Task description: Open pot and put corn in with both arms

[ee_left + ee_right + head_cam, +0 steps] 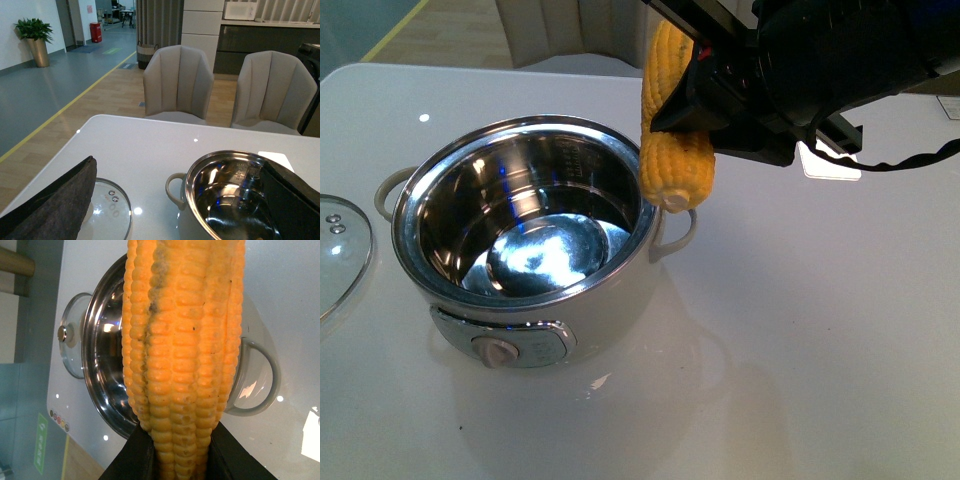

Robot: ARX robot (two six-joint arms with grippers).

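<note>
The cream-white pot [610,310] stands open on the table, its steel bowl empty. Its glass lid [338,250] lies flat on the table to its left. My right gripper [692,95] is shut on the yellow corn [670,165], holding it nearly upright with its lower end just above the pot's right rim and handle. In the right wrist view the corn [185,350] fills the middle, clamped in the gripper [181,440], with the pot [102,365] behind it. My left gripper [177,165] is open and empty, its fingers [60,200] pointing almost level, higher than the table top.
The white table [800,350] stretches right of and in front of the pot. A white card [830,160] lies behind the right arm. Two grey chairs [177,82] [272,90] stand beyond the table's far edge.
</note>
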